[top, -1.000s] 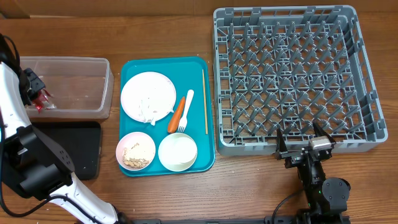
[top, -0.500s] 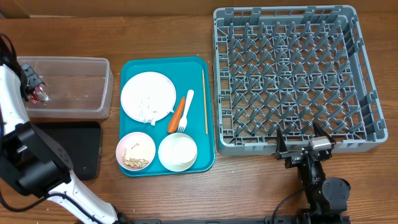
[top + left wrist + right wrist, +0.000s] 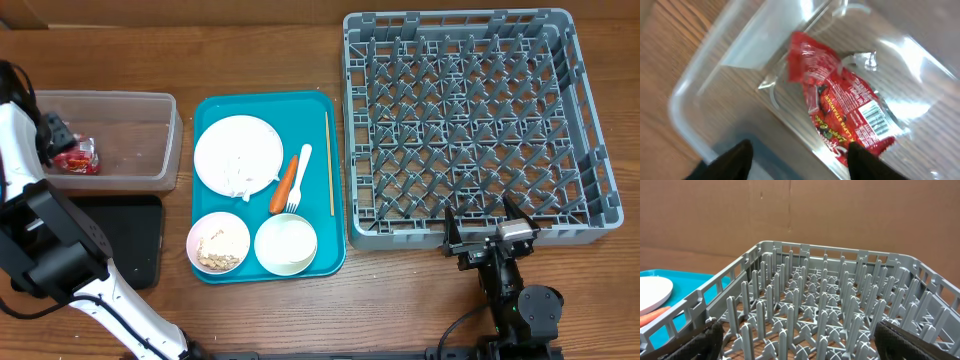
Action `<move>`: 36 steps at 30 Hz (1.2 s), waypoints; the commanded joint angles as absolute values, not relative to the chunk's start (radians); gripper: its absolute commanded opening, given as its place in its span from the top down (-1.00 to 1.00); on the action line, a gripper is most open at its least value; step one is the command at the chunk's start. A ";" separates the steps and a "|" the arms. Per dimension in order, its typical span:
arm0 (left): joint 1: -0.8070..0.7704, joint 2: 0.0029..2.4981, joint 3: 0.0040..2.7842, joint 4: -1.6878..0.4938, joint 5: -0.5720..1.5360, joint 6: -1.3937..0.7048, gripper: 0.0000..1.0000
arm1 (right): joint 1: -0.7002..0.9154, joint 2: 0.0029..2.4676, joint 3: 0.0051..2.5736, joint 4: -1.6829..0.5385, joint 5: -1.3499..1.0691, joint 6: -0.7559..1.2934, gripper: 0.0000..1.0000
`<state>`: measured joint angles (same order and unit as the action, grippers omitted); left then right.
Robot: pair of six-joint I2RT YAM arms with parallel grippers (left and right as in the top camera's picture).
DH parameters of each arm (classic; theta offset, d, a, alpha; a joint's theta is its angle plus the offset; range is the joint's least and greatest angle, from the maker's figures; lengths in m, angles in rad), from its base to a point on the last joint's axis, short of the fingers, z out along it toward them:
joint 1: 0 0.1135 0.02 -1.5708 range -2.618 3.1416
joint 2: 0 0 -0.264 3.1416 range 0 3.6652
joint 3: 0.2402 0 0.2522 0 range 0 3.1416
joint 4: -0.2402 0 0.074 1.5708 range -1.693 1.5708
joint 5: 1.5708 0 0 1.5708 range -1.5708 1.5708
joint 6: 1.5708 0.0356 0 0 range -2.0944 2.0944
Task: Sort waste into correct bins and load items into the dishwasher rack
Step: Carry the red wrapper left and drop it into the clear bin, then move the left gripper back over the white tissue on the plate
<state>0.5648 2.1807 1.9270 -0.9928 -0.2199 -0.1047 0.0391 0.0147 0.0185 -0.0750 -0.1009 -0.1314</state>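
Note:
The red snack wrapper (image 3: 78, 156) (image 3: 845, 107) lies loose on the floor of the clear tub (image 3: 130, 182) (image 3: 695, 85), near its left end. Just above it my left gripper (image 3: 52, 135) (image 3: 800, 162) hangs open, nothing between its fingertips (image 3: 735, 160). The grey dishwasher rack (image 3: 470, 120) (image 3: 825, 295) holds nothing. At the rack's near edge my right gripper (image 3: 485, 228) (image 3: 800, 340) stands wide open. On the teal tray (image 3: 322, 105) lie a white plate (image 3: 238, 155), an orange carrot (image 3: 285, 183), a white fork (image 3: 299, 178) and chopsticks (image 3: 329, 160).
Two white bowls sit at the teal tray's front: one with rice scraps (image 3: 218, 243), one plain (image 3: 286, 244). The black tray (image 3: 130, 235) lies in front of the clear tub. My left arm runs along the table's left edge.
My left gripper has opened and let go of the red wrapper, which now lies in the clear tub slightly to the right. The right arm has not moved.

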 commanded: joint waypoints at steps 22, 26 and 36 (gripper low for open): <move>-0.014 1.865 2.050 -1.478 -0.099 -0.233 -0.14 | 0.034 0.003 0.008 -0.071 -0.107 -0.132 -1.00; -0.094 1.878 1.925 -1.467 -0.051 -0.253 -0.16 | 0.034 0.003 0.008 -0.071 -0.107 -0.132 -1.00; -0.173 1.878 1.643 -1.245 0.009 -0.339 -0.18 | 0.034 0.003 0.008 -0.071 -0.107 -0.132 -1.00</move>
<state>-0.1566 1.8725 1.6905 -1.2778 -0.0368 -0.2966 0.0391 0.0147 0.0185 -0.0750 -0.1009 -0.1310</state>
